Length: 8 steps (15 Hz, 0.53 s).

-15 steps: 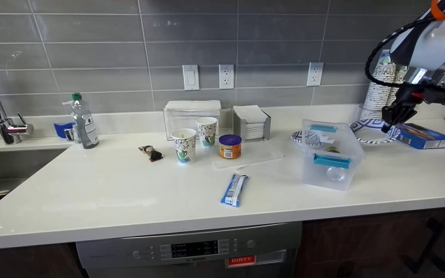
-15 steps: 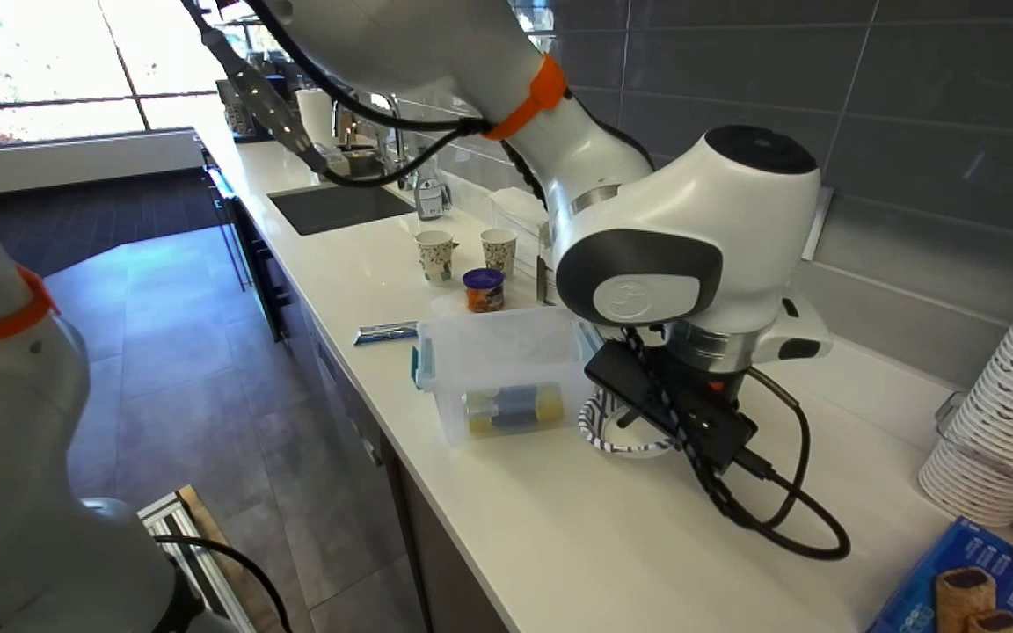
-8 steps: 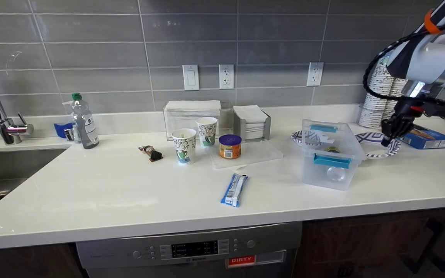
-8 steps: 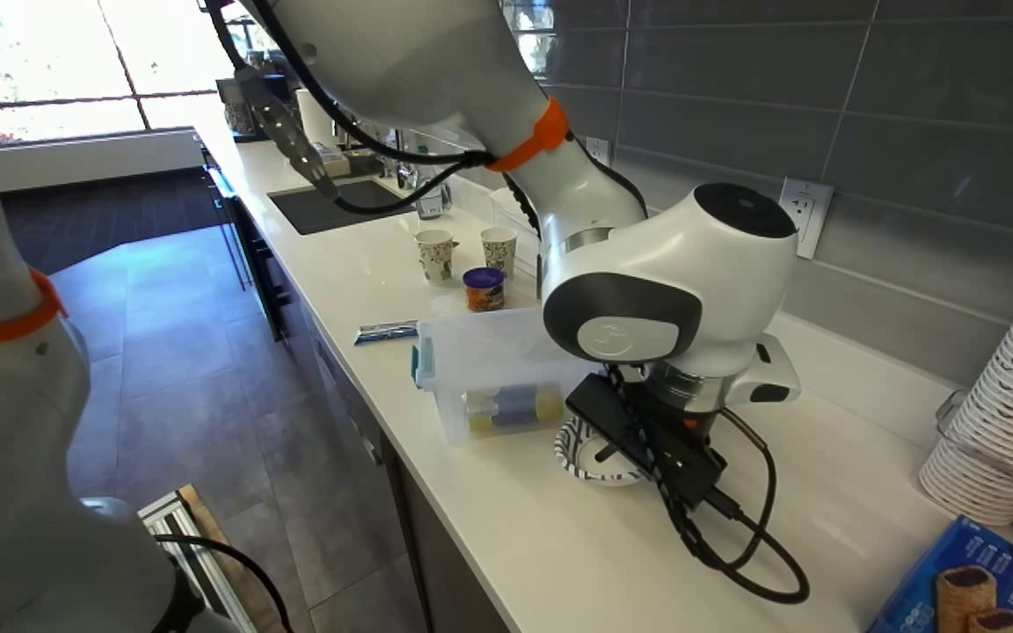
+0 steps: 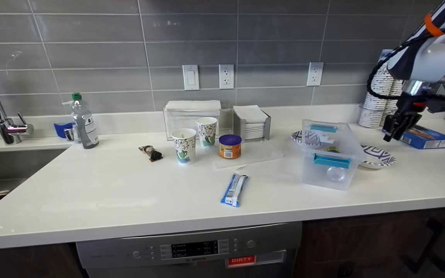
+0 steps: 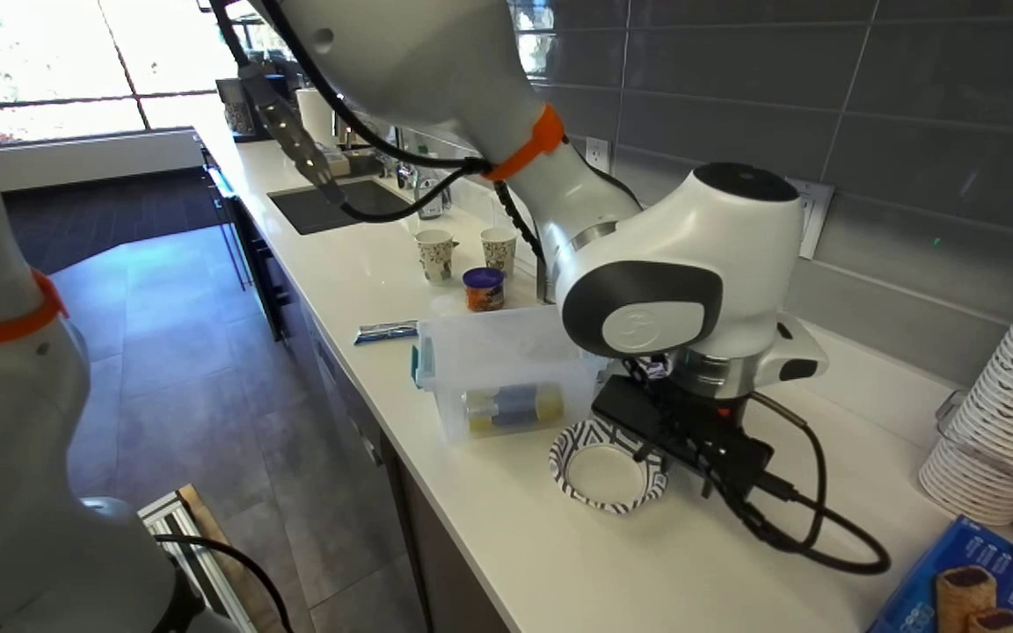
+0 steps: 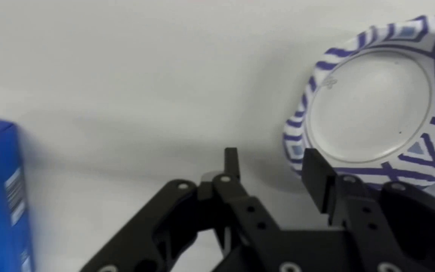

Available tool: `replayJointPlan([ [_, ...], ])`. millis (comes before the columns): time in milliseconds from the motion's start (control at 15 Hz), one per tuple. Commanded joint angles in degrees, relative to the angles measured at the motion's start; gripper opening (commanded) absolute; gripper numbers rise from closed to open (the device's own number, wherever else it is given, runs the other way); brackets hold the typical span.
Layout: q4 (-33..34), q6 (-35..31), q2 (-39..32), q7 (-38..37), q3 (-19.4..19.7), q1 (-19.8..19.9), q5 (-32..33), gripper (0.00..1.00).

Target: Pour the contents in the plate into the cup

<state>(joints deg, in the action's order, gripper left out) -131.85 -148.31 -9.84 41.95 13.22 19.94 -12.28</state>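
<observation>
The patterned paper plate (image 6: 608,475) rests on the counter beside the clear bin, partly hidden by it in an exterior view (image 5: 377,155). In the wrist view the plate (image 7: 368,105) is at the right, its bottom bare but for small specks. My gripper (image 7: 270,151) is open and empty, its right finger overlapping the plate's rim in the picture. In both exterior views the gripper (image 5: 392,133) (image 6: 674,470) is above and beside the plate. Two printed paper cups stand across the counter, a front cup (image 5: 184,146) and a rear cup (image 5: 207,132). I cannot tell which is the task's cup.
A clear bin (image 5: 325,175) with blue handles stands between plate and cups. A second patterned plate (image 5: 297,138) is partly behind it. A blue box (image 5: 427,137), stacked cups (image 5: 375,102), an orange tub (image 5: 230,148) and a blue wrapped bar (image 5: 235,190) are around.
The plate was held at my gripper, came lower and toward the counter's front, and is now let go on the counter. The fingers have opened and moved back off the rim.
</observation>
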Motion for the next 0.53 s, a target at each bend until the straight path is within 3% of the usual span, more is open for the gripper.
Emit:
replayJointPlan([
  [0, 2.35, -2.6, 2.33, -7.39, 3.92, -2.05, 15.11, 0.81],
  [67, 3.47, -2.56, 2.78, -9.94, 6.23, -3.86, 19.71, 0.88],
  [133, 4.72, -1.03, 3.42, -12.54, 11.08, -8.28, 24.41, 0.96],
  [333, 8.61, 7.32, 5.56, -23.95, 21.07, -18.41, 38.52, 1.0],
  [400, 7.25, 2.87, 4.27, -17.98, 11.83, -8.39, 32.49, 1.0],
  [467, 8.25, 4.9, 4.93, -20.58, 13.57, -10.37, 35.44, 1.0],
])
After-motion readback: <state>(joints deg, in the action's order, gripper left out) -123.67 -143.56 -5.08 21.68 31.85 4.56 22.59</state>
